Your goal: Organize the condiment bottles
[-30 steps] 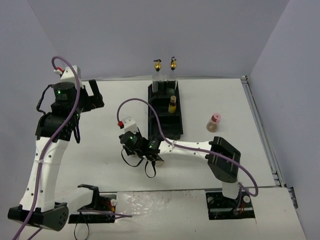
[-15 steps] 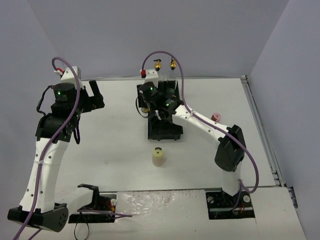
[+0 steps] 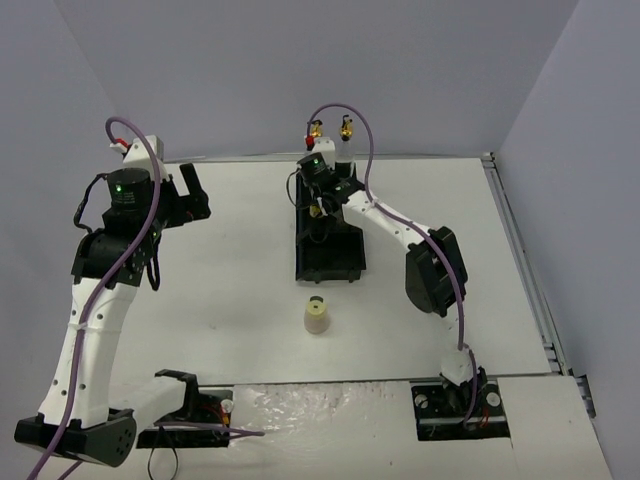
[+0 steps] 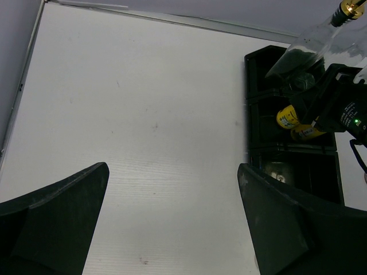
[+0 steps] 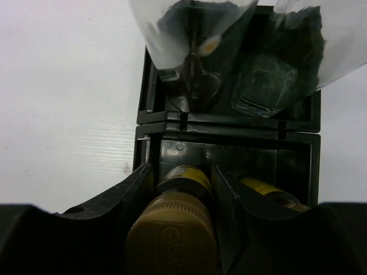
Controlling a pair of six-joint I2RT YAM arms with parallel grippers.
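Since half a second ago, the right arm has reached further toward the far end of the black tray. The cream bottle stays put, upright and alone on the white, faintly ribbed tabletop, off the tray's near edge with bare room all round. The left end effector hangs spread and empty over open tabletop left of the tray. The right end effector pinches an amber bottle with a ridged tan cap in the middle compartment, beside a second amber bottle. Two tall clear bottles stand in the far compartment.
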